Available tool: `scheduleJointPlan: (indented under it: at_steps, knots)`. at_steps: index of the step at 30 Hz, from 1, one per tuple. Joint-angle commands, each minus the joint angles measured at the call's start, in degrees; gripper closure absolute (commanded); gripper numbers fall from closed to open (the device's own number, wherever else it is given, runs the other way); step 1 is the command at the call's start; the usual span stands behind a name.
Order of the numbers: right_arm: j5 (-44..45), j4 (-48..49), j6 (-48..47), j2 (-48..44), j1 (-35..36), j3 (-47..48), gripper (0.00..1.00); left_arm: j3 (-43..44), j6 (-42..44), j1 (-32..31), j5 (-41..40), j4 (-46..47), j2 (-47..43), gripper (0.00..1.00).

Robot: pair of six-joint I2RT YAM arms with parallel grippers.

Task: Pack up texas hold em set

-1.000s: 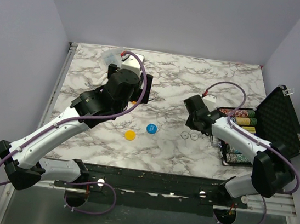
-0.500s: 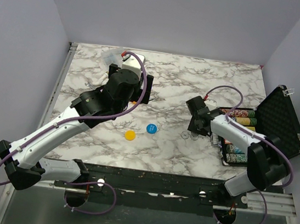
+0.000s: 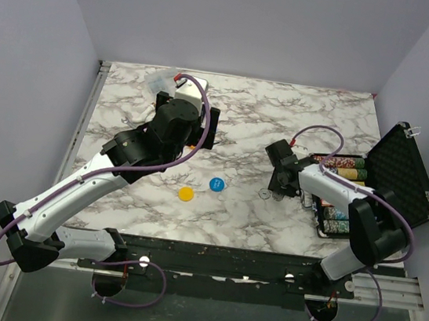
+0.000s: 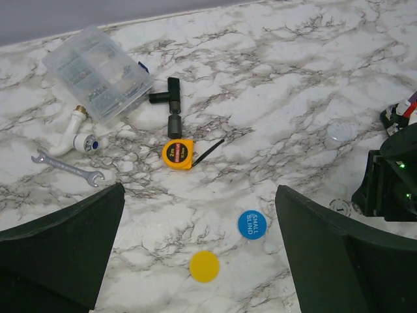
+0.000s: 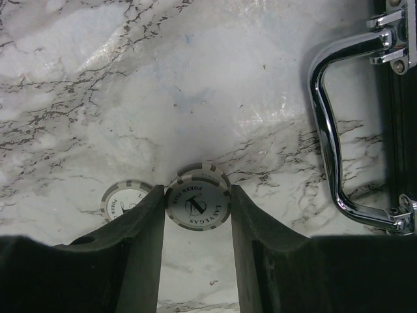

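White chip (image 5: 197, 203) pinched in your right tool (image 5: 195, 207); left tool (image 4: 199, 195) wide open. Other chip (image 5: 122, 202), blue disc (image 4: 251, 224), yellow disc (image 4: 204, 266) not in case (image 3: 402, 173) yet.

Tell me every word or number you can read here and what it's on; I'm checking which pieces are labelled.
"SMALL BLIND": blue disc.
"2m": orange tape measure; the smaller print under it is unreadable.
"POKER" and "LAS VEGAS": white chip.
Second white chip: print too blurred and partly hidden.
Yellow disc: no text.
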Motion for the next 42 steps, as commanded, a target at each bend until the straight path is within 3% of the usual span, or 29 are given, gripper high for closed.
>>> scheduleJointPlan:
  at_steps: [1, 11, 18, 23, 27, 35, 42]
  knots:
    - [-0.4, 1.1, -0.6, 1.6, -0.4, -0.4, 0.76, -0.5, 0.7, -0.2, 1.3, 0.8, -0.5, 0.02]
    - [-0.3, 0.9, -0.8, 1.6, -0.6, -0.6, 0.63, -0.5, 0.7, -0.2, 1.7, 0.8, -0.1, 0.02]
    - [-1.0, -1.1, -1.8, 0.8, -0.6, 1.8, 0.39, -0.4, 0.7, -0.2, 2.1, 0.7, 0.1, 0.01]
    - [-1.5, -4.3, -3.0, -0.5, -0.6, 6.1, 0.28, -0.4, 0.8, -0.2, 2.3, 0.6, 0.2, 0.01]
    - [-9.5, -2.5, -8.8, -1.0, -0.6, 7.7, 0.20, -0.3, 0.7, -0.2, 2.4, 0.5, 0.3, 0.01]
    - [-19.1, -9.5, -23.4, 8.5, -0.5, 16.8, 0.22, -0.3, 0.7, -0.2, 2.9, 0.5, 0.1, 0.02]
    - [-20.9, -15.1, -25.3, 15.8, -0.5, 22.5, 0.25, -0.4, 0.8, -0.2, 3.0, 0.7, 0.0, 0.01]
